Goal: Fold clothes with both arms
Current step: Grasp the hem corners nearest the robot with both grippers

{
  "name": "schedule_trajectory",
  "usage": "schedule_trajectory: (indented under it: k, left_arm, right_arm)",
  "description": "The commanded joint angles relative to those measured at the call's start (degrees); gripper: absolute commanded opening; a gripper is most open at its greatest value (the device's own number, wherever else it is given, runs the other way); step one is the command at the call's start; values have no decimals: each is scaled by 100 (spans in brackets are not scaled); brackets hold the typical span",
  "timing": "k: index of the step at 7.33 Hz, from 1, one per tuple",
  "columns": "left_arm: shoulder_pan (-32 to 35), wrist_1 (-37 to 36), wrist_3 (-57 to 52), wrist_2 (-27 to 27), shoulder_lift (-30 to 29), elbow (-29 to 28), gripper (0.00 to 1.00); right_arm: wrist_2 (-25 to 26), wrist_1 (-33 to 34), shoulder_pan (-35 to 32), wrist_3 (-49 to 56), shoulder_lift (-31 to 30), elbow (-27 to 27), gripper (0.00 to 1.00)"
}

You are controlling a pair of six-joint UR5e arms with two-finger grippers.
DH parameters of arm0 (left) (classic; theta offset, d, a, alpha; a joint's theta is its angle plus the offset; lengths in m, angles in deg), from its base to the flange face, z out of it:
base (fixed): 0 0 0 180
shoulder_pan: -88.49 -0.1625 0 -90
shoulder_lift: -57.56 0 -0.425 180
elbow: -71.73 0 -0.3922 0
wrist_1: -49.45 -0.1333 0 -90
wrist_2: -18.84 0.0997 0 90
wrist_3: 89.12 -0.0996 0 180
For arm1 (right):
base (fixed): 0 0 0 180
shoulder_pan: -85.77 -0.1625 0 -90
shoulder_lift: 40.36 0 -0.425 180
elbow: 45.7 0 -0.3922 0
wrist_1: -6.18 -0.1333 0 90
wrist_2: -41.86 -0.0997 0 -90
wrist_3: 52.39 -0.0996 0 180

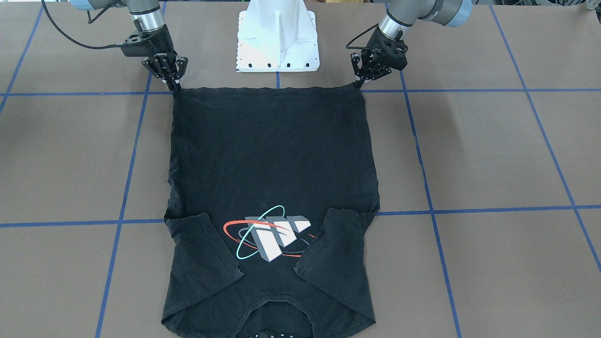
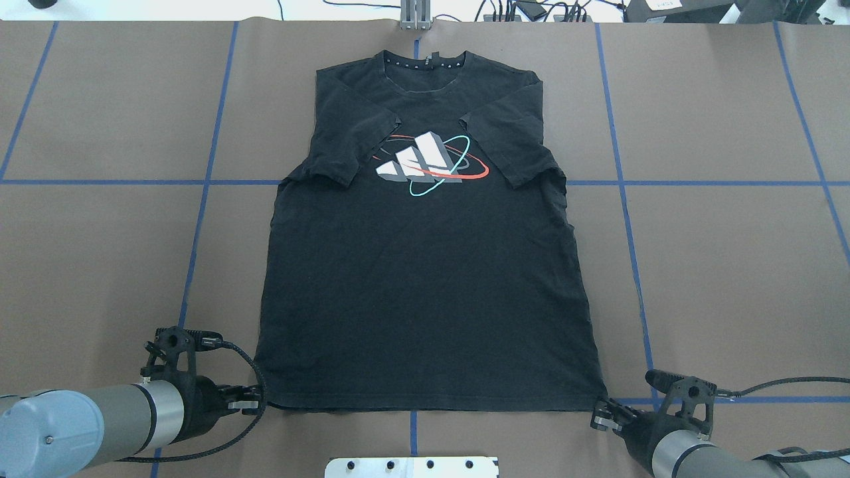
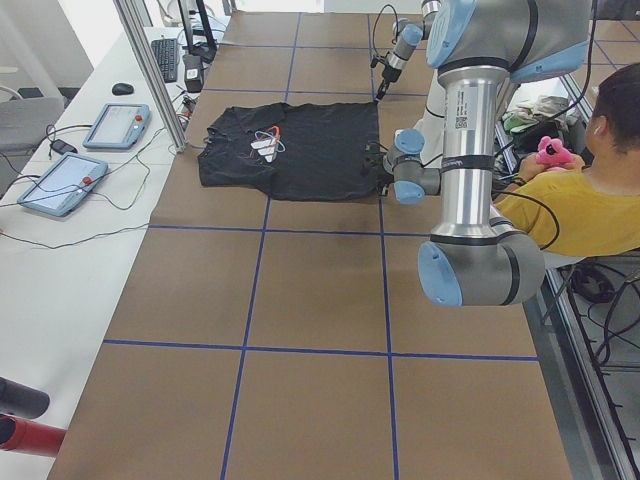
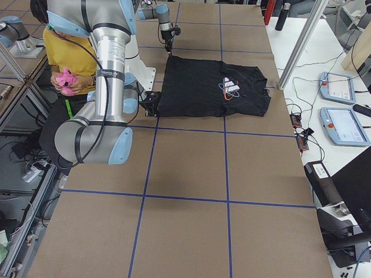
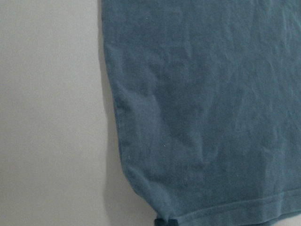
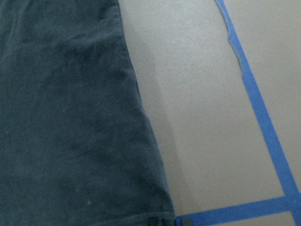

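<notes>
- Two end effectors we count: left end effector and right end effector, the left clenched on one hem corner, the right still closing on the other.
- One black T-shirt lies flat on the tabletop, its two sleeves folded inward.

A black short-sleeved T-shirt of matt, faintly creased cloth lies on a matt brown paper-like surface marked with smooth blue tape lines. Two grey jointed robot arms of satin metal carry smooth light-blue plastic-looking joint caps.
</notes>
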Motion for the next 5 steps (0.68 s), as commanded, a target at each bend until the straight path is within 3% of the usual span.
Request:
schedule_trajectory:
  k: [1, 3, 5]
  left_arm:
    - [9, 0, 0, -1, 3, 14, 0]
    - [18, 0, -9, -27, 3, 102, 0]
    - [70, -410, -183, -341, 196, 792, 0]
  right_arm:
    - [27, 0, -8, -8, 41, 15, 0]
    - [18, 0, -78, -8, 50, -46, 0]
    - [-147, 104, -192, -8, -133, -815, 0]
